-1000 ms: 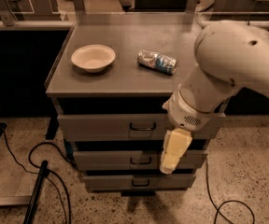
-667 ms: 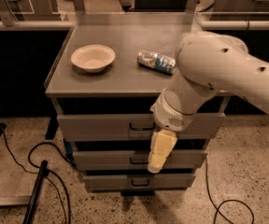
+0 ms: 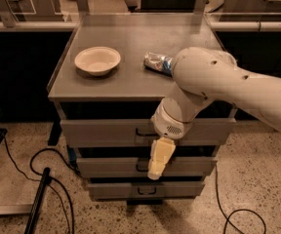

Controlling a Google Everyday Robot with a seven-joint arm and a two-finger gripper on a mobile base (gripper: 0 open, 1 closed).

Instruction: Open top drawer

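The top drawer [image 3: 101, 131] is the widest grey metal front just under the cabinet top, and it sits closed. Its small dark loop handle [image 3: 141, 132] shows at centre front, partly covered by my arm's white wrist [image 3: 172, 121]. My gripper [image 3: 156, 170] is cream-coloured and hangs pointing down just right of the handle. Its tip lies in front of the middle drawer [image 3: 111, 167], below the top drawer's front.
A white bowl [image 3: 97, 60] and a crushed can [image 3: 156, 62] lie on the grey cabinet top [image 3: 130, 38]. The bottom drawer [image 3: 116, 190] is closed. Black cables [image 3: 57, 165] and a dark pole [image 3: 37, 201] lie on the speckled floor to the left; another cable [image 3: 238, 213] is at the right.
My arm has swung left, carrying the gripper from the right part of the drawer fronts to near their centre, beside the top drawer's handle. The drawers have not moved.
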